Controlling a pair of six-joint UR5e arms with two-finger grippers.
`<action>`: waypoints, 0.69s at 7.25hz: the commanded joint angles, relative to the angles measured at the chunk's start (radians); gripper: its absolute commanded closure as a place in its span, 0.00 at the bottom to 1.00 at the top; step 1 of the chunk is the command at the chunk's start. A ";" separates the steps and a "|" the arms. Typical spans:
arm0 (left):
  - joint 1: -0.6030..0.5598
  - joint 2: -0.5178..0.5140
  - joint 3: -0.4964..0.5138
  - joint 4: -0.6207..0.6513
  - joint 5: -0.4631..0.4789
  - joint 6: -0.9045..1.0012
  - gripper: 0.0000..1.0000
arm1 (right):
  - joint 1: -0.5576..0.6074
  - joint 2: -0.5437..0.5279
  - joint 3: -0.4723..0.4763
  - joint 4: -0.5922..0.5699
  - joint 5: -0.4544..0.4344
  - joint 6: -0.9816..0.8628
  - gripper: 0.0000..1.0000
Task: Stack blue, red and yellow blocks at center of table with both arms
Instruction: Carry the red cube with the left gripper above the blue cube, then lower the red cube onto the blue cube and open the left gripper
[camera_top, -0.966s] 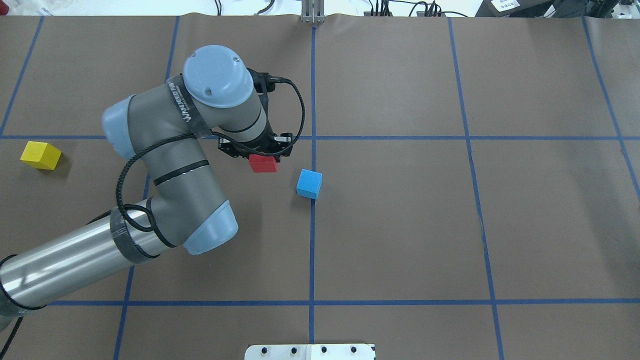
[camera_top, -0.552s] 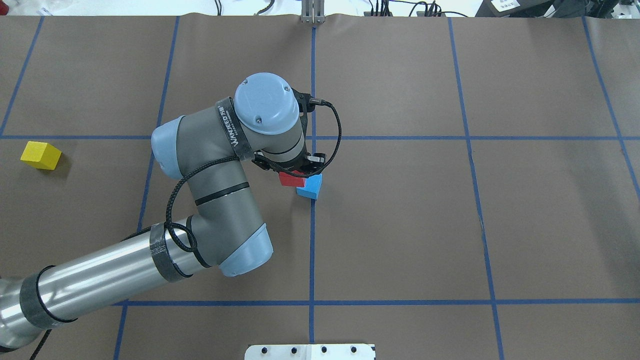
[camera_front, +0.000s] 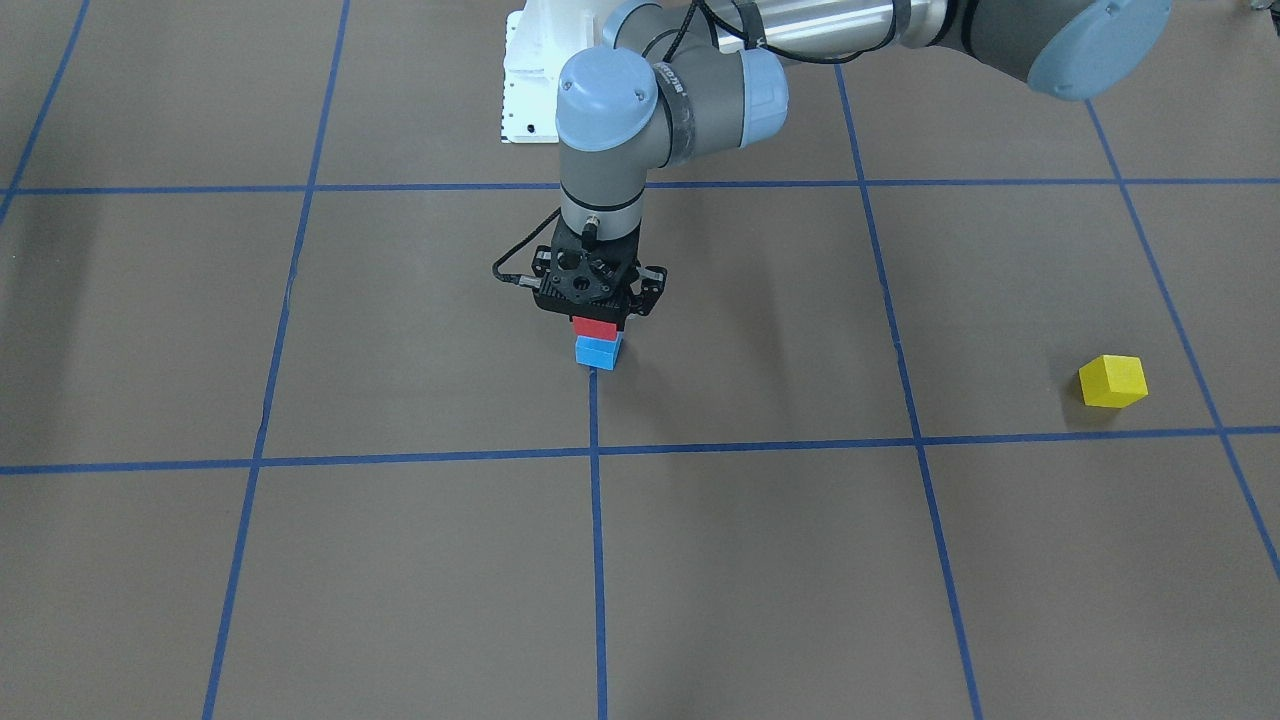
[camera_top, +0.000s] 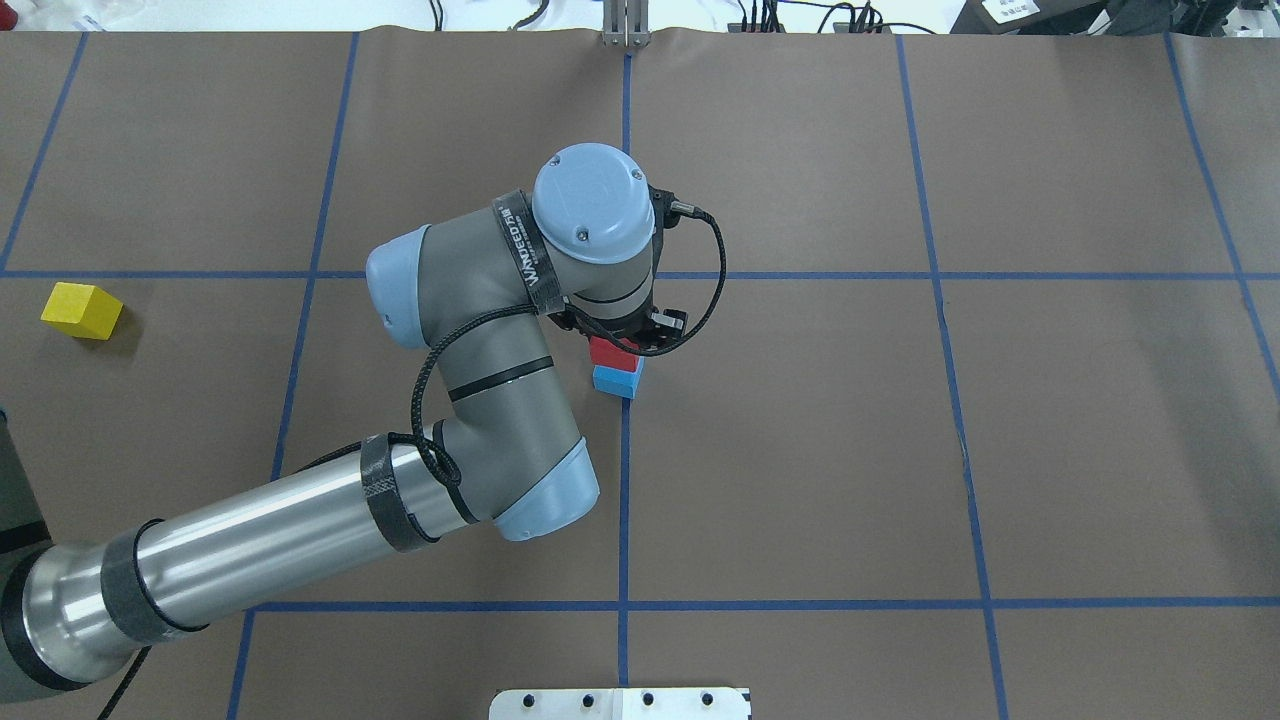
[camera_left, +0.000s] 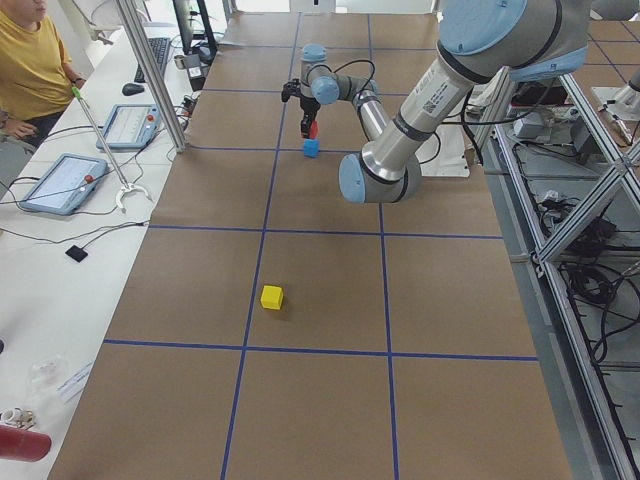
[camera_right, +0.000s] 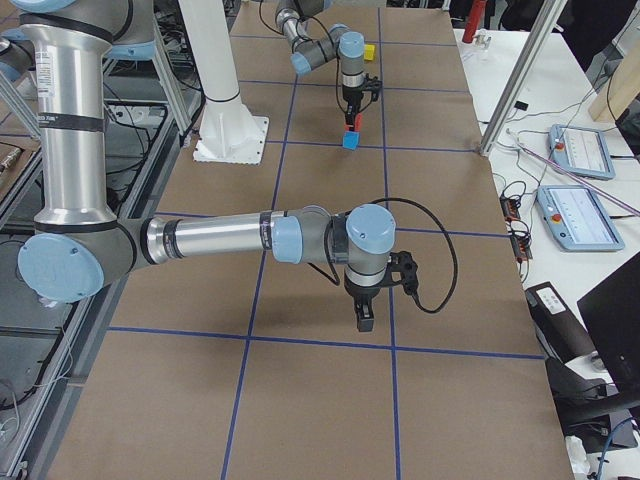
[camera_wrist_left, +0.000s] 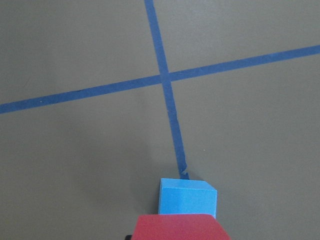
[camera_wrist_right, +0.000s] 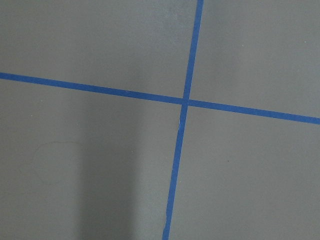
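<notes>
The blue block (camera_front: 597, 353) sits at the table's centre, on a blue tape line; it also shows in the overhead view (camera_top: 618, 382). My left gripper (camera_front: 597, 322) is shut on the red block (camera_front: 596, 328) and holds it straight over the blue block, on it or just above; I cannot tell if they touch. The left wrist view shows the red block (camera_wrist_left: 180, 227) over the blue block (camera_wrist_left: 187, 197). The yellow block (camera_top: 82, 310) lies far off on the table's left side. My right gripper (camera_right: 363, 318) hovers low over the table's right part; I cannot tell if it is open or shut.
Brown paper with a blue tape grid (camera_top: 625, 500) covers the table. The robot's white base plate (camera_front: 525, 80) is at the near edge. Operator tablets (camera_left: 65, 180) and a person sit beyond the far side.
My left arm has moved right with the red block, from left of the blue block to directly over it. The yellow and blue blocks have not moved.
</notes>
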 joint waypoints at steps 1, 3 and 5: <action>0.000 -0.003 0.022 0.000 0.000 0.055 0.85 | 0.000 0.002 0.001 0.000 0.002 0.000 0.00; 0.000 -0.003 0.028 -0.003 0.000 0.058 0.83 | -0.002 0.002 0.001 0.000 0.002 0.000 0.00; 0.000 -0.003 0.051 -0.035 -0.001 0.057 0.79 | 0.000 0.007 0.002 0.000 0.002 0.000 0.00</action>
